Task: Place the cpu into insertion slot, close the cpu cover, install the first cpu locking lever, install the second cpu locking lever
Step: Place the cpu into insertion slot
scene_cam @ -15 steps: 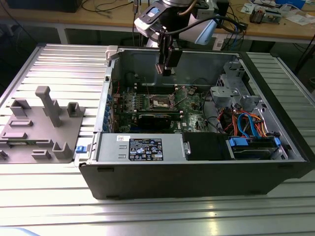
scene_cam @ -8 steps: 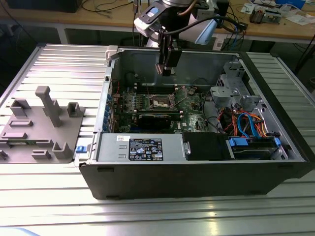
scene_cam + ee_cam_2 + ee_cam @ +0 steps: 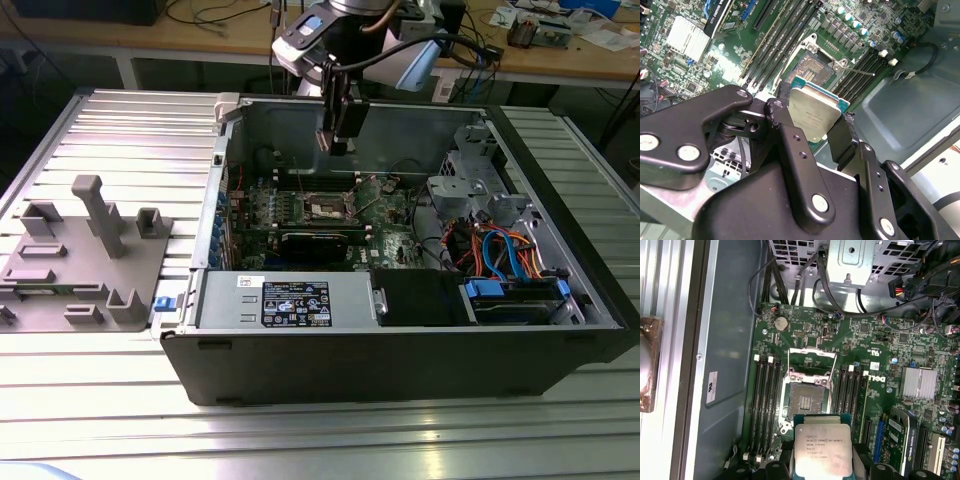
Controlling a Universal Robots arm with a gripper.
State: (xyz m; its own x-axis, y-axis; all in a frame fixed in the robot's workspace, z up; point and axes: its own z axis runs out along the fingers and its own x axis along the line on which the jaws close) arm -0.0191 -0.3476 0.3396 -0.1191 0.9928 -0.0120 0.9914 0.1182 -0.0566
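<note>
My gripper [image 3: 338, 140] hangs inside the open computer case [image 3: 400, 350], above the green motherboard [image 3: 875, 345], and is shut on the cpu. The cpu [image 3: 812, 112] is a flat square chip with a silver-grey top and a green edge, clamped between the two black fingers [image 3: 785, 122]. In the first wrist view the cpu [image 3: 822, 450] sits just short of the insertion slot [image 3: 807, 397], apart from it. The slot's grey-gold contact field [image 3: 814, 67] lies bare. The cpu cover [image 3: 812, 351] stands swung open at the slot's far edge. A thin locking lever [image 3: 860, 72] juts out beside the slot.
Black memory slots [image 3: 765, 400] flank the socket on both sides. A finned heatsink [image 3: 920, 382] and a drive cage [image 3: 480, 190] with coloured cables lie nearby. The power supply [image 3: 290, 300] fills the case front. A grey fixture tray [image 3: 80, 250] rests at the exterior view's left.
</note>
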